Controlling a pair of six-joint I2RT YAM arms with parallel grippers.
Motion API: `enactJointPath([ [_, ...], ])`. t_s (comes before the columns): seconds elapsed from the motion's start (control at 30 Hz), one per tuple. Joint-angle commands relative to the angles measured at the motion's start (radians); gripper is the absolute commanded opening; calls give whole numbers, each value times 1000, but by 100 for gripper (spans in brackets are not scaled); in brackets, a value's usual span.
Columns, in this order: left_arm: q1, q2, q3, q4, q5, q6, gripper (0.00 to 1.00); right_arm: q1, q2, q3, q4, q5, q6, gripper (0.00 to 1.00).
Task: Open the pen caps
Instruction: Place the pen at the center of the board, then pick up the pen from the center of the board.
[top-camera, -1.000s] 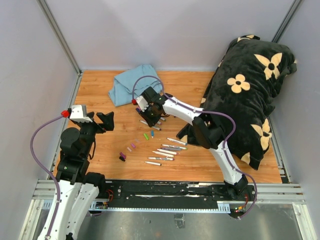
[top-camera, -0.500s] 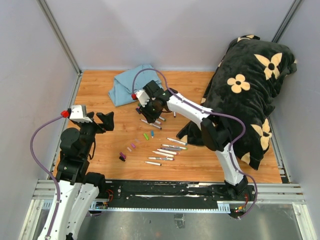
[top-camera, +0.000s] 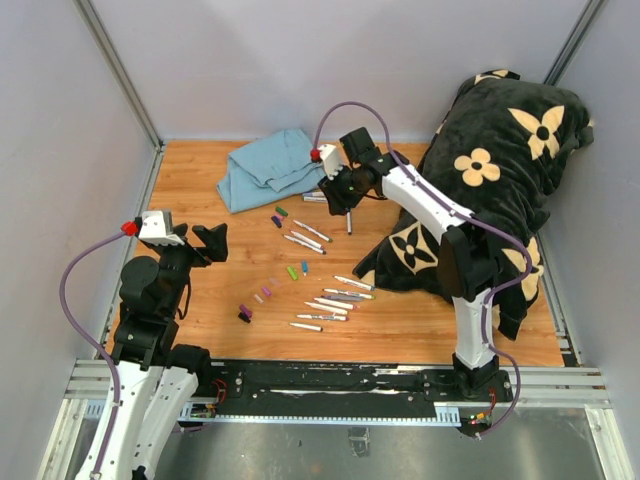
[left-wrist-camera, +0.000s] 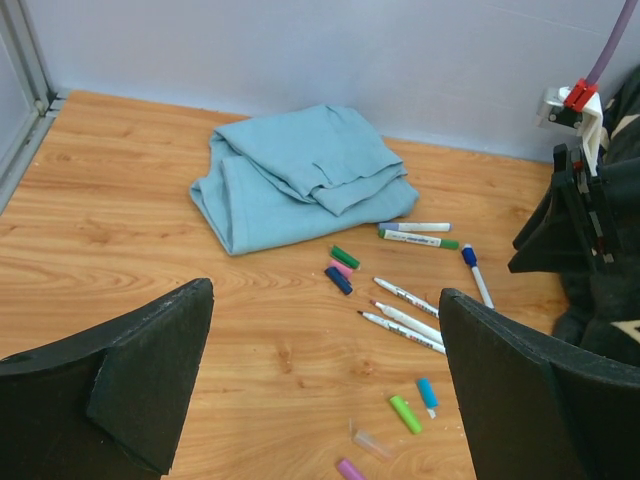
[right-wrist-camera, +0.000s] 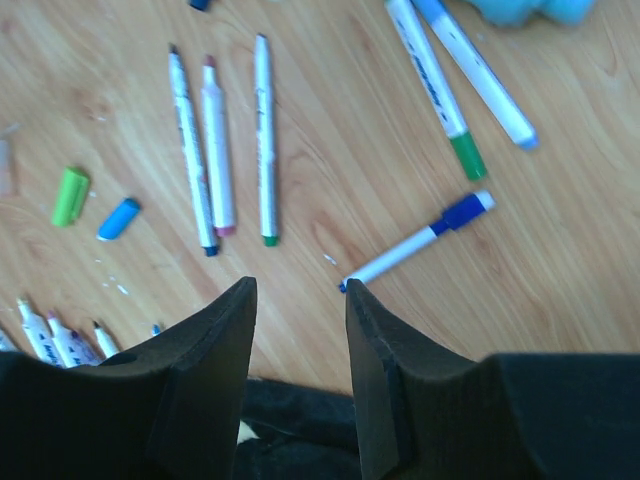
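Observation:
Loose pen caps lie on the wood: a green cap (left-wrist-camera: 345, 256), a pink cap (left-wrist-camera: 342, 268) and a navy cap (left-wrist-camera: 338, 281) near the cloth, and further forward a lime cap (right-wrist-camera: 70, 195) and a light blue cap (right-wrist-camera: 118, 218). A white marker (right-wrist-camera: 400, 252) with its blue cap (right-wrist-camera: 463, 212) on lies just past my right gripper (right-wrist-camera: 300, 288), which is open with nothing between its fingers. Two capped markers (right-wrist-camera: 440, 85) lie by the cloth. Three uncapped markers (right-wrist-camera: 215, 145) lie side by side. My left gripper (top-camera: 212, 240) hovers wide open at the left, holding nothing.
A folded blue cloth (top-camera: 268, 168) lies at the back. A black flowered pillow (top-camera: 490, 190) fills the right side, under my right arm. More uncapped markers (top-camera: 338, 297) and a few small caps (top-camera: 262, 294) lie toward the front. Grey walls enclose the table.
My right gripper has swung from the marker row toward the back right, by the cloth, and its jaws have widened. The blue-capped marker now lies free. The left arm has not moved.

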Motion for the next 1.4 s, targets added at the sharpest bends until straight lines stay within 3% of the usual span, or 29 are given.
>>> enactJointPath([
  [0.0, 4, -7, 12, 30, 2, 15, 99, -61, 37, -18, 6, -51, 6, 42],
  [0.5, 4, -3, 10, 35, 8, 18, 99, -99, 179, 32, 8, -28, 62, 44],
  [1.37, 6, 4, 5, 40, 19, 20, 99, -99, 236, 40, 13, -3, 99, 44],
])
